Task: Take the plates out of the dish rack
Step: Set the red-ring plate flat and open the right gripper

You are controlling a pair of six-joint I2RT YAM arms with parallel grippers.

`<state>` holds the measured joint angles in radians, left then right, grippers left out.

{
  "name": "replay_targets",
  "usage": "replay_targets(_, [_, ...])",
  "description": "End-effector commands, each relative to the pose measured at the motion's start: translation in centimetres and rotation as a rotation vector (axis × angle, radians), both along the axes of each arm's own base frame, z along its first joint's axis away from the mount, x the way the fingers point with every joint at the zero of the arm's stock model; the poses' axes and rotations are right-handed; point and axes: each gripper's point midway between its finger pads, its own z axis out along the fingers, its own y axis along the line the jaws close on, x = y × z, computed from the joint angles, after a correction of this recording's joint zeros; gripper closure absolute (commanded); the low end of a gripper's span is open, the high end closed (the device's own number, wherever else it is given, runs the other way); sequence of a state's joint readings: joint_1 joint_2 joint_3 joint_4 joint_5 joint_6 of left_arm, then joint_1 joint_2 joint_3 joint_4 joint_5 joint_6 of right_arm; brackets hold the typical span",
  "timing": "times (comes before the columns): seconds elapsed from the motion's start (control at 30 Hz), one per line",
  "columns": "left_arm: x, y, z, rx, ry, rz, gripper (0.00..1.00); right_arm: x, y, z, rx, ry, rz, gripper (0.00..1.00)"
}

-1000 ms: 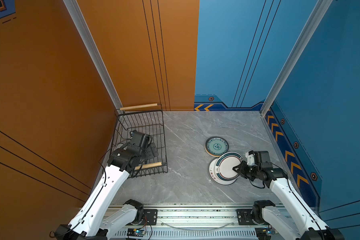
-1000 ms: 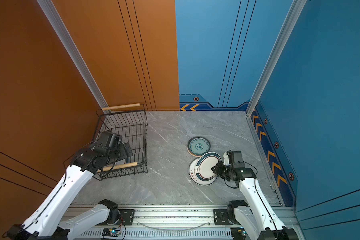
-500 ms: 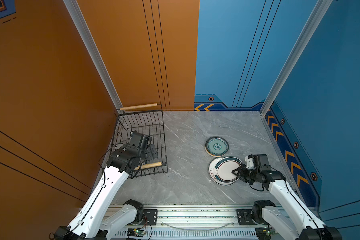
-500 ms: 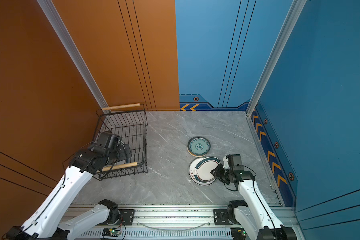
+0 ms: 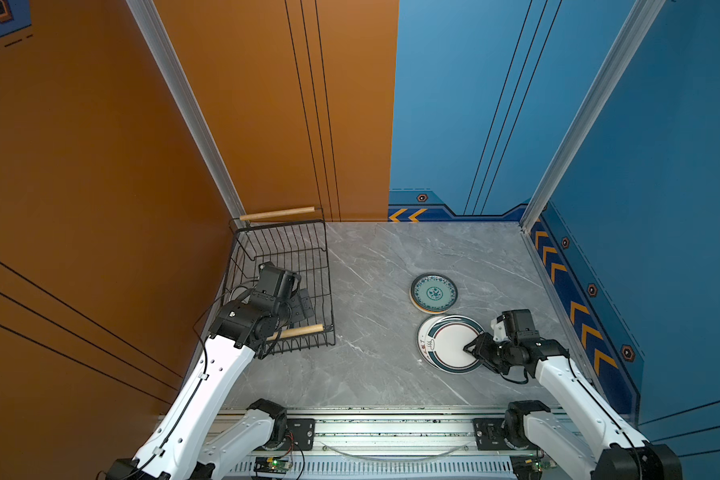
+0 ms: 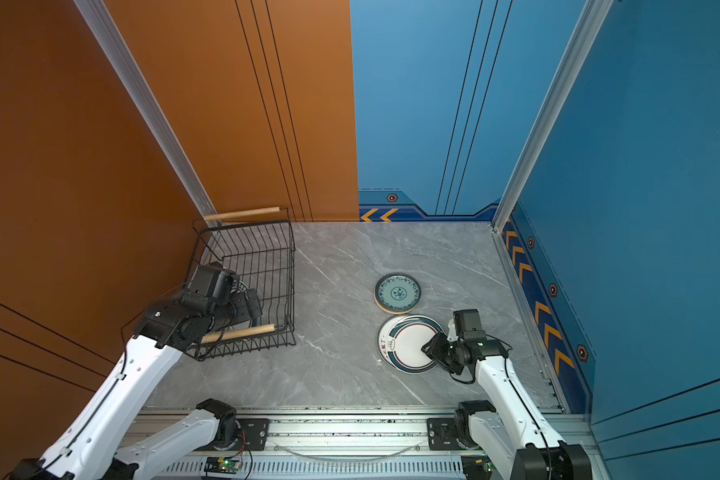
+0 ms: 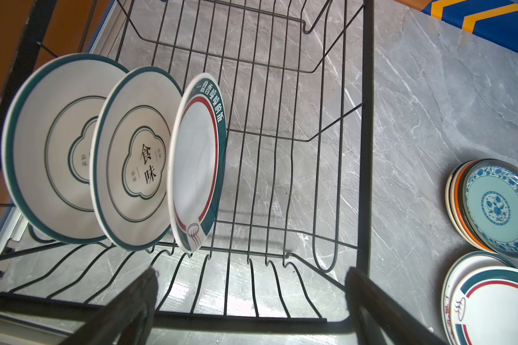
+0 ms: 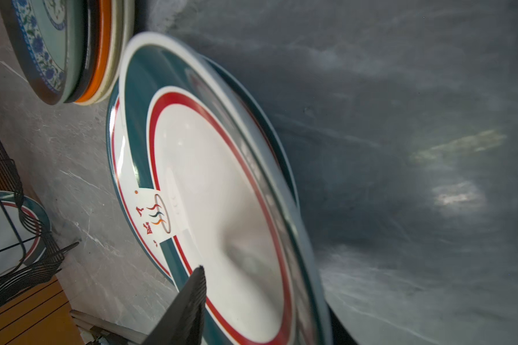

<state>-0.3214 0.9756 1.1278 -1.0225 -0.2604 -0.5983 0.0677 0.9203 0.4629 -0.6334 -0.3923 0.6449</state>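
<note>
Left wrist view: 3 plates [image 7: 135,158] stand in the dish rack [image 7: 366,149]; left gripper [image 7: 250,271] spread wide, empty. Right gripper [image 5: 468,347] overlaps the white plate stack [image 5: 424,332]; grip unclear. Snagging could drag the top plate [image 5: 447,343] off.

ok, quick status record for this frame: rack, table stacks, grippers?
dish rack: three large plates standing in slots
small stack: on table, teal-patterned on top
large stack: two plates, on table beside small stack
left gripper: open, at the rack, holding nothing
right gripper: at the large stack's rim; grip unclear
</note>
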Motion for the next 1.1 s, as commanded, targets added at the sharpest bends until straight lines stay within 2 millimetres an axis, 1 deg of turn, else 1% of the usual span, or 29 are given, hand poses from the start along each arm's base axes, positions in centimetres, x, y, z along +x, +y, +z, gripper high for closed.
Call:
replay_targets(0.0, [-0.2, -0.2, 0.5, -0.004, 0.015, -0.026, 0.02, -0.1, -0.8, 0.4, -0.062, 0.011, -0.003, 0.50])
replay_targets(0.13, [0.0, -0.3, 0.2, -0.009, 0.031, -0.029, 0.02, -0.1, -0.9, 0.3, -0.076, 0.020, 0.000, 0.47])
replay_targets(0.3, [0.3, -0.4, 0.4, -0.015, 0.031, -0.034, 0.02, -0.1, -1.2, -0.3, -0.109, 0.045, 0.007, 0.44])
replay_targets(0.5, [0.5, -0.5, 0.9, -0.012, 0.020, -0.047, 0.02, -0.1, -0.7, -1.1, -0.114, 0.061, 0.022, 0.40])
replay_targets(0.67, [0.6, -0.2, 0.8, -0.018, 0.027, -0.044, 0.02, 0.1, -0.2, -1.3, -0.127, 0.062, 0.043, 0.35])
replay_targets(0.93, [0.7, -0.1, 0.3, -0.019, 0.049, -0.046, 0.02, 0.4, 0.2, -1.5, -0.252, 0.110, 0.136, 0.28])
replay_targets(1.07, [0.7, 0.3, 0.2, -0.010, 0.057, -0.044, 0.02, 0.9, 0.3, -1.0, -0.327, 0.110, 0.173, 0.26])
